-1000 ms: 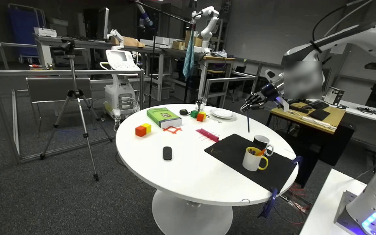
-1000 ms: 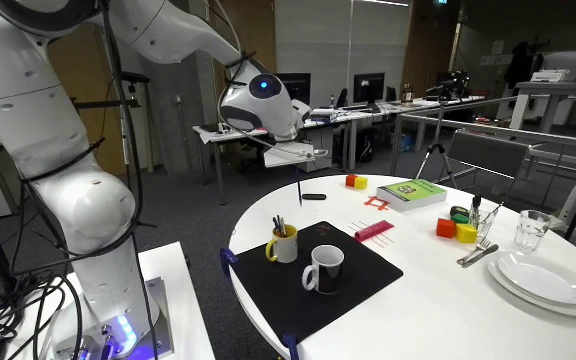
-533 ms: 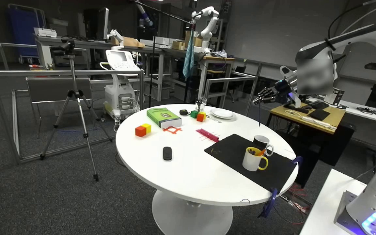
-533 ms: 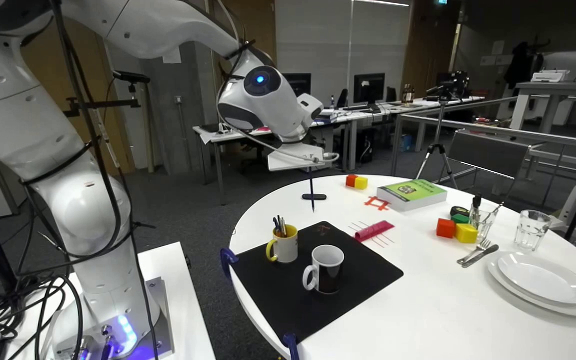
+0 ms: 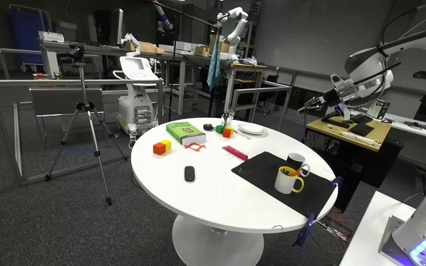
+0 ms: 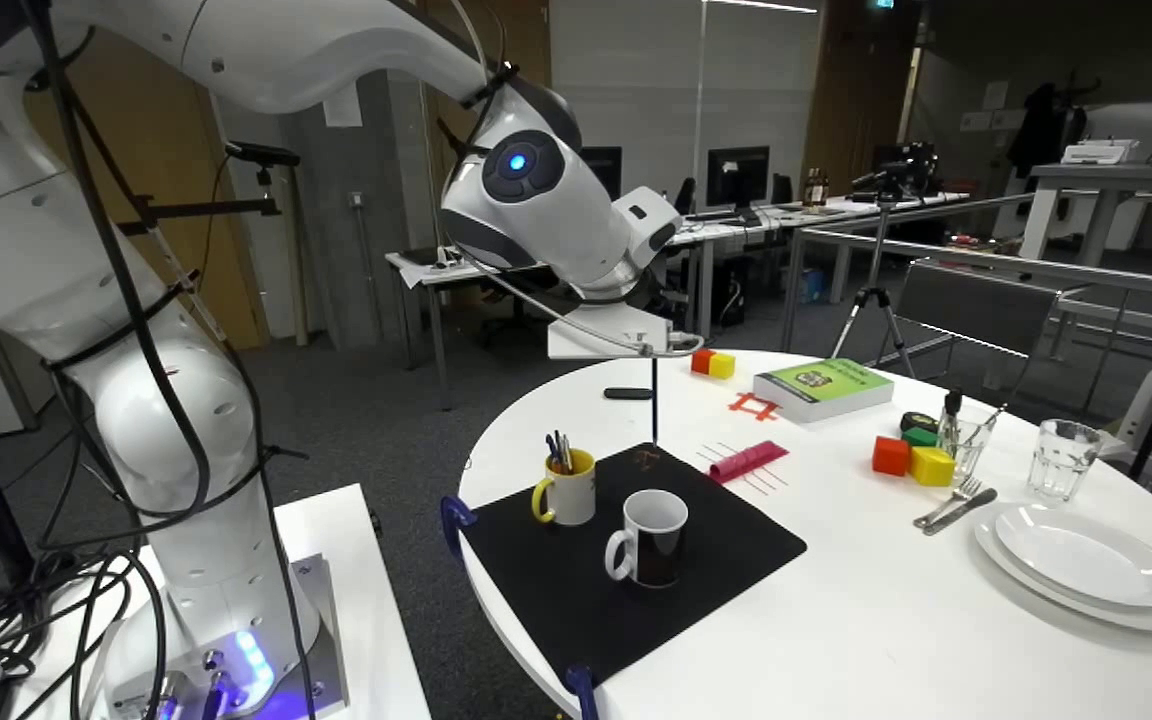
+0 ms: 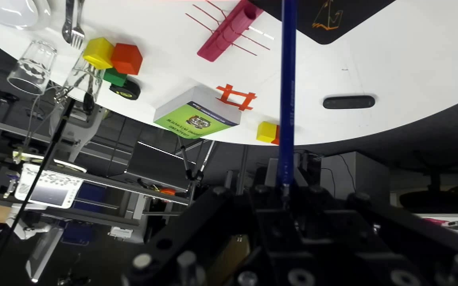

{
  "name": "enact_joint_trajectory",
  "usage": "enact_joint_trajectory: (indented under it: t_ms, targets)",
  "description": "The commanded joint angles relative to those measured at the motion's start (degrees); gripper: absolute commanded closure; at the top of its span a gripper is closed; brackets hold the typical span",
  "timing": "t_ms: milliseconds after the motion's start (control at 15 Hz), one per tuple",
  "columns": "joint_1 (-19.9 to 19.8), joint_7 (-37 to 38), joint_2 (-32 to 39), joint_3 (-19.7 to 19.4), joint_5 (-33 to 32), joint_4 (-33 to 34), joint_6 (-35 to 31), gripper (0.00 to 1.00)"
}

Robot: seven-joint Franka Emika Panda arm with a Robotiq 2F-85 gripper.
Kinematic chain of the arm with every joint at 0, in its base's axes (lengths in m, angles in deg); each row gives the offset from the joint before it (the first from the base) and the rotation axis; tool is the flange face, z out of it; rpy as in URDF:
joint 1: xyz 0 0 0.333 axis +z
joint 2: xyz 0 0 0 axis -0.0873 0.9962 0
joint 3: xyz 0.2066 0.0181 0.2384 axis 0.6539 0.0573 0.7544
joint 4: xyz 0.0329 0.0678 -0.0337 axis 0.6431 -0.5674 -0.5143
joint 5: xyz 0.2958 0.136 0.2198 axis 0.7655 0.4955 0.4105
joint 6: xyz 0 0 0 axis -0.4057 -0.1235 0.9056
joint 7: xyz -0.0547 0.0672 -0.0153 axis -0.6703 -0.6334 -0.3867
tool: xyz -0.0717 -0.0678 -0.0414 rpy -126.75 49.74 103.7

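The blue pencil (image 7: 287, 91) looks light and stiff to me, with a slim, smooth barrel that would likely roll or twist if pinched loosely; it hardly seems fragile, though the tip might chip on a hard knock. Holding it by the upper end makes sense, since that leaves nearly all its length free below; a grip nearer the middle would probably wobble less.

The jaws are closed on it right at its top. They stand at a slant, and the shaft hangs almost upright beneath them. Its lower end is up in the air over the table (image 6: 836, 640); in an exterior view it merely lines up with the far corner of the black mat (image 6: 576, 600). On the mat, apart from the pencil, stand the yellow-handled mug (image 6: 572, 500) to the left and the black-and-white mug (image 6: 656, 543) nearer and to the right.
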Motion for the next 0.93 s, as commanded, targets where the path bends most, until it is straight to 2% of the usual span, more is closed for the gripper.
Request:
enact_joint_trajectory:
  t_ms: [0, 400, 467, 533, 800, 867]
  targets:
    - [0.43, -3.61, -1.52, -3.03, 4.25, -0.51, 1.07, 0.99]
    - [1.99, -9.74, 1.0, -6.05, 12.1, -0.17, 3.37, 0.99]
    - [2.19, -8.81, 0.94, -6.11, 12.22, -0.18, 4.87, 0.99]
    - [1.13, -7.01, 0.98, -5.03, 9.96, -0.49, 2.85, 0.94]
    - [1.56, -7.01, 1.49, -5.21, 10.35, -0.49, 3.99, 0.94]
    - [1.57, -7.01, 1.52, -5.21, 10.36, -0.49, 3.99, 0.99]
